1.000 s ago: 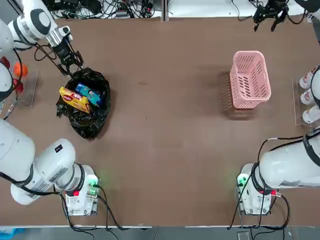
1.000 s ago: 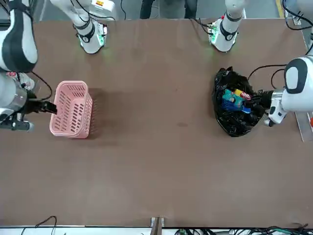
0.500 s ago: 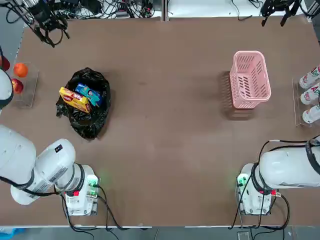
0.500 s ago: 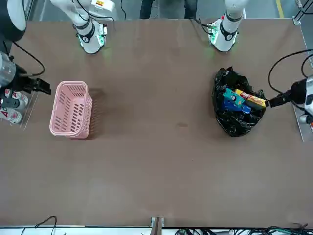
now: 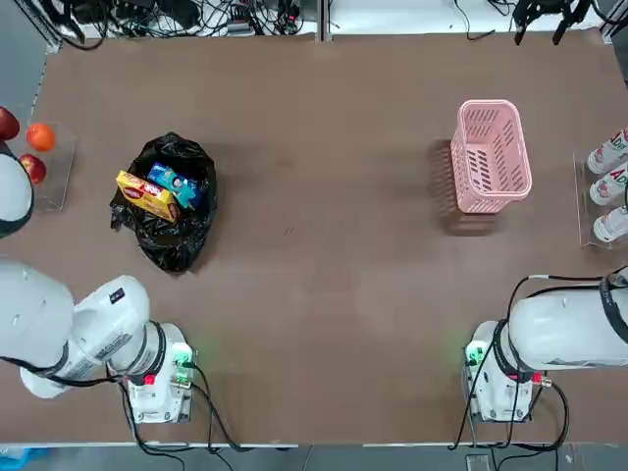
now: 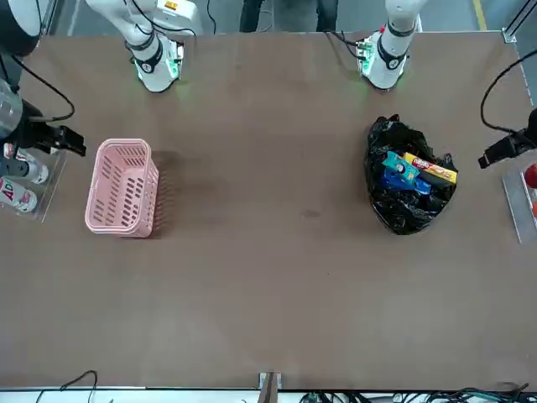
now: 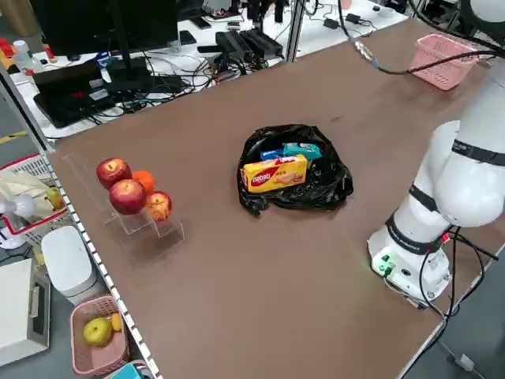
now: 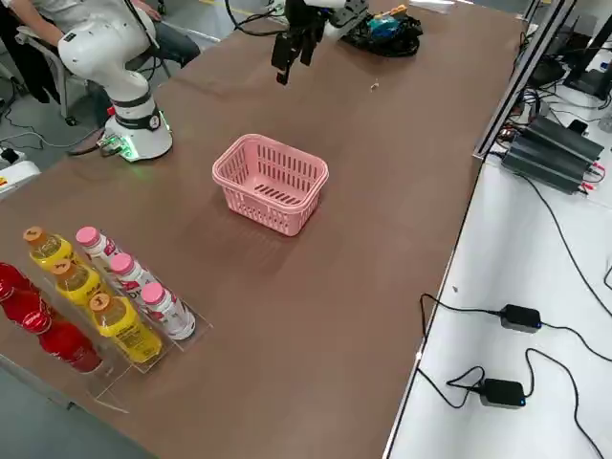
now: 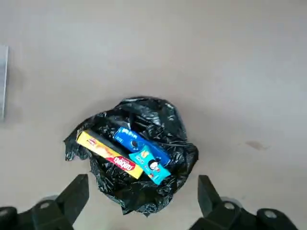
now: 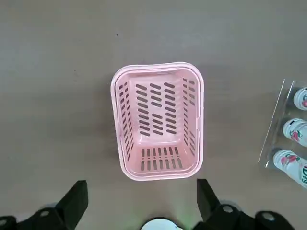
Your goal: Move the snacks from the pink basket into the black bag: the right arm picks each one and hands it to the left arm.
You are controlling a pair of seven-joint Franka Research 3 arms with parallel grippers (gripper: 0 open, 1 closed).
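The black bag point(image 5: 173, 235) lies at the table's left with the snacks on top of it: a yellow packet point(image 5: 145, 195), a blue-and-white pouch point(image 9: 130, 139) and a slim teal packet point(image 5: 178, 183). The pink basket point(image 5: 490, 155) stands at the right with nothing inside it point(image 10: 157, 120). My left gripper point(image 9: 141, 194) hangs high above the bag, open, holding nothing; in the front view the left gripper point(image 6: 487, 159) is past the bag toward the table's left edge. My right gripper point(image 10: 140, 197) is open and bare, high over the basket near the table's far right corner point(image 5: 543, 12).
Red and orange fruits point(image 5: 33, 147) sit on a clear stand at the left edge. Bottles point(image 5: 608, 186) stand in a clear rack at the right edge. Both arm bases point(image 5: 157, 378) are at the near edge. Cables and equipment run behind the far edge.
My left gripper opened fully, pulled away from the bag's far rim and rose toward the far left corner. The right gripper drew back toward the far right. The yellow packet stays on the bag.
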